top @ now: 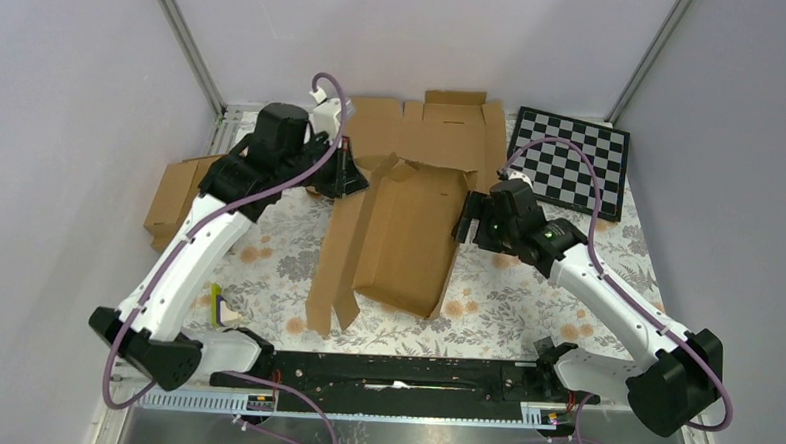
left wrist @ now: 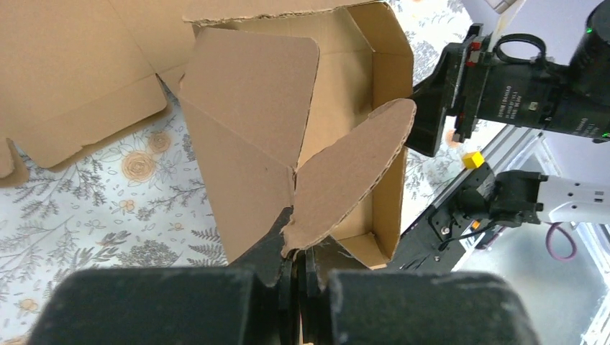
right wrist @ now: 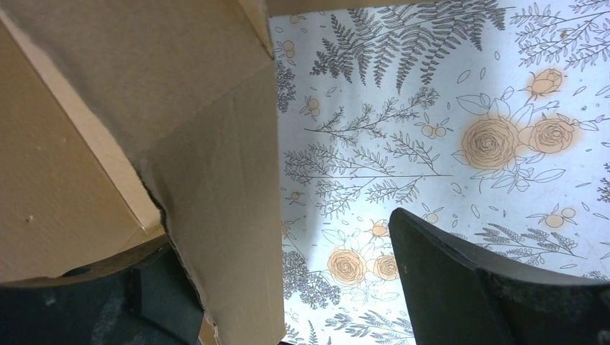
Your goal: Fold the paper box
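Note:
The paper box (top: pixel 409 233) lies partly folded in the middle of the floral cloth, its side walls raised and a long lid panel (top: pixel 336 255) lying to its left. My left gripper (top: pixel 346 175) is at the box's far left corner. In the left wrist view it (left wrist: pixel 302 248) is shut on the base of a rounded flap (left wrist: pixel 352 169). My right gripper (top: pixel 466 220) is at the box's far right wall. In the right wrist view it (right wrist: pixel 302 287) is open, and the wall (right wrist: pixel 230 215) stands between the fingers, close to the left finger (right wrist: pixel 158 302).
A wider flat cardboard blank (top: pixel 423 128) lies behind the box. Two joined small brown boxes (top: pixel 175 197) sit at the left wall. A checkerboard (top: pixel 572 160) lies at the back right. A small yellow-green item (top: pixel 217 304) lies near the left arm's base.

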